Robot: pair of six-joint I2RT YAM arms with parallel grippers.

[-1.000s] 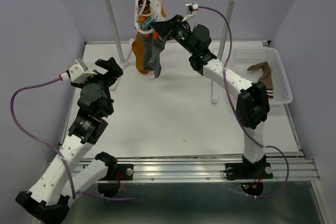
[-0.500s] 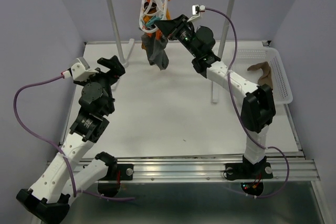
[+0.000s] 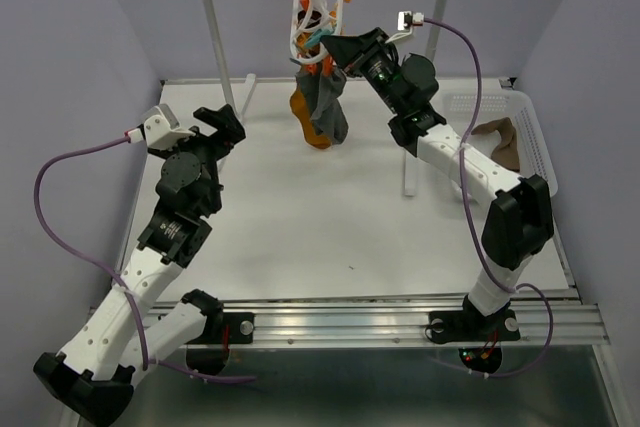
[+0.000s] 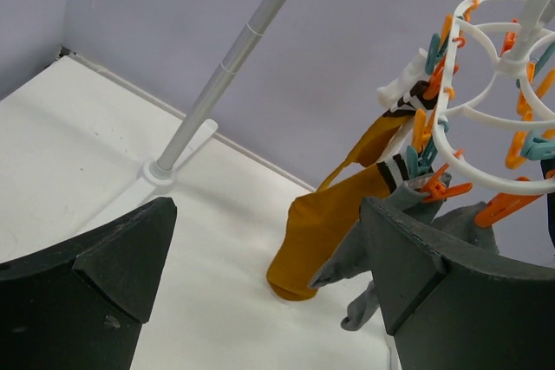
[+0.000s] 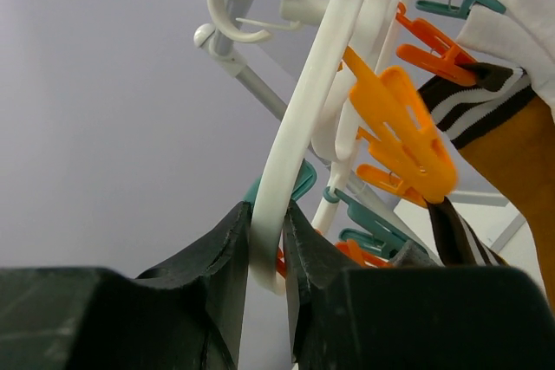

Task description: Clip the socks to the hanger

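Observation:
The white hanger [image 3: 318,9] hangs by its hook from the metal rail, its orange and teal clips dangling. A mustard sock [image 3: 303,110] and a grey sock [image 3: 329,107] hang clipped below it, well above the table. My right gripper [image 3: 333,48] is shut on the hanger's outer ring [image 5: 299,127], which runs between the two pads. A brown striped sock [image 5: 479,97] is held by an orange clip [image 5: 401,127]. My left gripper [image 3: 217,123] stands open and empty to the left, facing the mustard sock [image 4: 325,223] and the grey sock [image 4: 381,253].
The rail stand [image 3: 216,37] with ball-topped posts spans the back of the table. A white perforated basket [image 3: 535,162] at the right edge holds a brown sock [image 3: 500,137]. Purple cables loop from both wrists.
My right gripper has moved right along the rail with the hanger in its grip, and the hanging socks have swung right with it. The left arm has shifted only slightly.

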